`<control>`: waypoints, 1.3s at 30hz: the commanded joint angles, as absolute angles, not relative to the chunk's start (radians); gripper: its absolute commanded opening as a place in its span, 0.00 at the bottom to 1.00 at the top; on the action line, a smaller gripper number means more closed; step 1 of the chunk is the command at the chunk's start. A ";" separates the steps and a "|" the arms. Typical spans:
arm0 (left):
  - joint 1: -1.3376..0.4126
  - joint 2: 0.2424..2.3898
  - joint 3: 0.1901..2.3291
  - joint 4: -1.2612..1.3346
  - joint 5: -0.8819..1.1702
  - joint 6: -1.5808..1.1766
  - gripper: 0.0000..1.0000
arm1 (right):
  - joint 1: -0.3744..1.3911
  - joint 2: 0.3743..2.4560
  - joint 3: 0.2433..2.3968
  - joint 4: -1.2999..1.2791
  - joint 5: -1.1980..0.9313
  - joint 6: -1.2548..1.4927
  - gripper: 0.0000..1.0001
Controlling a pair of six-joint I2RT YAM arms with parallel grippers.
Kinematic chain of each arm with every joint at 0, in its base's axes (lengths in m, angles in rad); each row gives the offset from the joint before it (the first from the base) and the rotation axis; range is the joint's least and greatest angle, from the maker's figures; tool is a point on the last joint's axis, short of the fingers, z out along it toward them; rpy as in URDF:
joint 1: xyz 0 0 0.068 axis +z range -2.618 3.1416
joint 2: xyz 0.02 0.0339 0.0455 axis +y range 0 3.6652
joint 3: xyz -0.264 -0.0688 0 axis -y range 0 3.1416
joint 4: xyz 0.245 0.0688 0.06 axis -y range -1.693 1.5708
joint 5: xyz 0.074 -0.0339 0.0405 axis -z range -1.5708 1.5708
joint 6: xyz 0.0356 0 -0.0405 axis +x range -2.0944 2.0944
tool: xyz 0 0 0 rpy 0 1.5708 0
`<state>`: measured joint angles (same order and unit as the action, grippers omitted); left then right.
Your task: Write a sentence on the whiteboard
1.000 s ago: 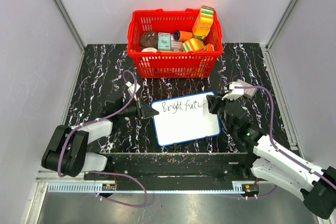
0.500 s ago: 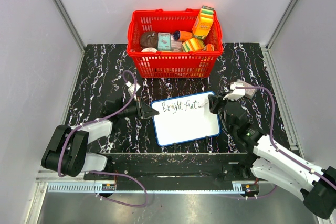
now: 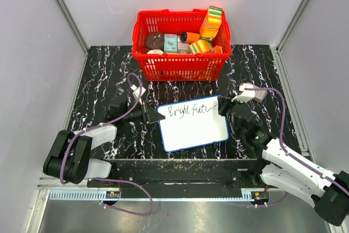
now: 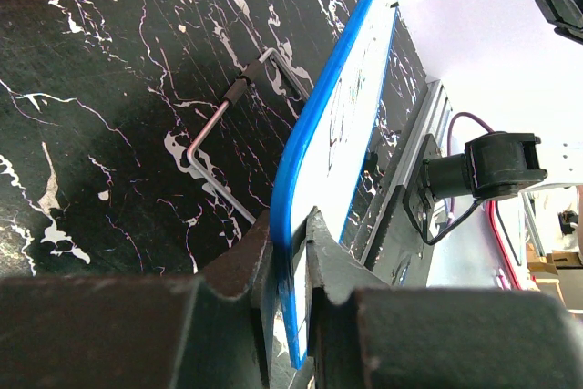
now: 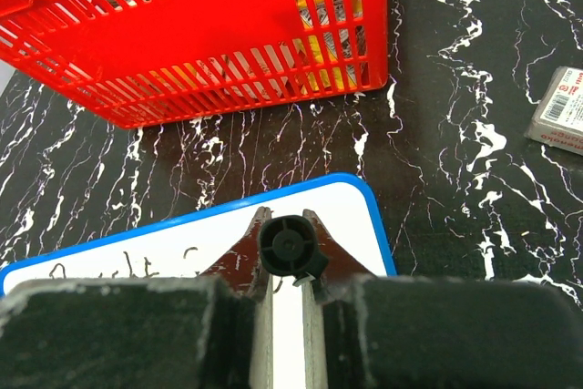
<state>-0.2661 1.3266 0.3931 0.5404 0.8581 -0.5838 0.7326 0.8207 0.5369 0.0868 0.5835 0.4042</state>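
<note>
The whiteboard (image 3: 192, 130), white with a thin blue rim, lies tilted on the black marble table in front of the red basket. The sentence (image 3: 188, 111) reads "Bright futu" along its top edge in thin black lettering. My left gripper (image 3: 154, 117) is shut on the board's left edge; in the left wrist view the blue rim (image 4: 339, 102) sits pinched between the jaws (image 4: 291, 252). My right gripper (image 3: 222, 106) is shut on a black marker (image 5: 290, 245), held tip-down over the board's top right corner (image 5: 351, 211), just right of the last letters (image 5: 137, 266).
The red basket (image 3: 181, 36), full of groceries, stands just beyond the board and also shows in the right wrist view (image 5: 200, 34). A small grey box (image 5: 563, 107) lies on the table to the right. A bent wire stand (image 4: 228, 125) lies behind the board. A metal rail (image 3: 174, 193) runs along the near edge.
My right gripper with the marker has shifted slightly right along the writing line, and the lettering has grown by a stroke. The left gripper and board have not moved.
</note>
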 commanded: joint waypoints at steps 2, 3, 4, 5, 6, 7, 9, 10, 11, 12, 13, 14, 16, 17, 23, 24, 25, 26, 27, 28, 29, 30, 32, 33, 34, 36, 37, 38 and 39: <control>-0.259 1.356 0.402 0.505 0.738 -0.465 0.00 | 0.721 0.838 0.578 0.129 0.629 0.377 0.00; -0.259 1.356 0.402 0.505 0.736 -0.465 0.00 | 0.722 0.836 0.578 0.132 0.630 0.377 0.00; -0.259 1.356 0.402 0.505 0.736 -0.463 0.00 | 0.723 0.835 0.577 0.138 0.626 0.374 0.00; -0.259 1.358 0.402 0.505 0.736 -0.463 0.00 | 0.723 0.833 0.575 0.140 0.627 0.376 0.00; -0.261 1.358 0.402 0.505 0.736 -0.463 0.00 | 0.723 0.830 0.572 0.141 0.627 0.374 0.00; -0.259 1.358 0.402 0.505 0.736 -0.465 0.00 | 0.723 0.825 0.572 0.147 0.621 0.374 0.00; -0.259 1.358 0.402 0.505 0.736 -0.465 0.00 | 0.723 0.821 0.561 0.155 0.618 0.371 0.00; -0.259 1.358 0.402 0.505 0.736 -0.465 0.00 | 0.721 0.815 0.558 0.156 0.617 0.370 0.00; -0.259 1.358 0.402 0.505 0.736 -0.466 0.00 | 0.722 0.813 0.555 0.158 0.617 0.368 0.00; -0.259 1.359 0.400 0.505 0.738 -0.466 0.00 | 0.723 0.810 0.552 0.158 0.617 0.368 0.00; -0.259 1.359 0.402 0.505 0.738 -0.465 0.00 | 0.723 0.805 0.548 0.158 0.612 0.368 0.00; -0.259 1.359 0.402 0.505 0.738 -0.466 0.00 | 0.723 0.804 0.545 0.153 0.611 0.370 0.00; -0.259 1.361 0.400 0.506 0.738 -0.466 0.00 | 0.723 0.804 0.543 0.140 0.603 0.374 0.00; -0.259 1.361 0.402 0.506 0.738 -0.466 0.00 | 0.723 0.805 0.542 0.134 0.601 0.380 0.00; -0.259 1.361 0.402 0.506 0.741 -0.466 0.00 | 0.723 0.804 0.528 0.103 0.580 0.397 0.00; -0.259 1.361 0.403 0.506 0.739 -0.465 0.00 | 0.723 0.801 0.523 0.092 0.578 0.400 0.00; -0.259 1.361 0.402 0.506 0.739 -0.465 0.00 | 0.723 0.801 0.522 0.089 0.577 0.403 0.00; -0.259 1.361 0.402 0.506 0.739 -0.465 0.00 | 0.721 0.801 0.517 0.086 0.574 0.410 0.00; -0.259 1.361 0.403 0.506 0.739 -0.466 0.00 | 0.722 0.799 0.512 0.081 0.569 0.410 0.00; -0.259 1.361 0.403 0.506 0.739 -0.465 0.00 | 0.723 0.801 0.509 0.078 0.566 0.414 0.00; -0.259 1.359 0.403 0.506 0.739 -0.466 0.00 | 0.723 0.801 0.506 0.074 0.563 0.419 0.00; -0.259 1.362 0.403 0.506 0.739 -0.465 0.00 | 0.721 0.799 0.506 0.068 0.561 0.422 0.00; -0.259 1.362 0.403 0.506 0.739 -0.466 0.00 | 0.723 0.799 0.500 0.060 0.558 0.426 0.00; -0.259 1.362 0.403 0.506 0.739 -0.466 0.00 | 0.721 0.796 0.499 0.057 0.557 0.428 0.00; -0.259 1.362 0.403 0.506 0.739 -0.466 0.00 | 0.722 0.793 0.497 0.055 0.555 0.431 0.00; -0.259 1.362 0.402 0.506 0.739 -0.465 0.00 | 0.722 0.785 0.492 0.046 0.557 0.436 0.00; -0.259 1.362 0.403 0.506 0.738 -0.466 0.00 | 0.723 0.781 0.491 0.041 0.558 0.434 0.00; -0.259 1.362 0.403 0.506 0.739 -0.466 0.00 | 0.721 0.776 0.491 0.035 0.560 0.437 0.00; -0.259 1.361 0.403 0.506 0.739 -0.465 0.00 | 0.721 0.770 0.489 0.031 0.564 0.436 0.00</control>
<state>-0.2653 1.3308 0.3935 0.5446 0.8604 -0.5838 0.7307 0.7860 0.5079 0.0811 0.5575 0.4274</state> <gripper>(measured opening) 0.159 0.144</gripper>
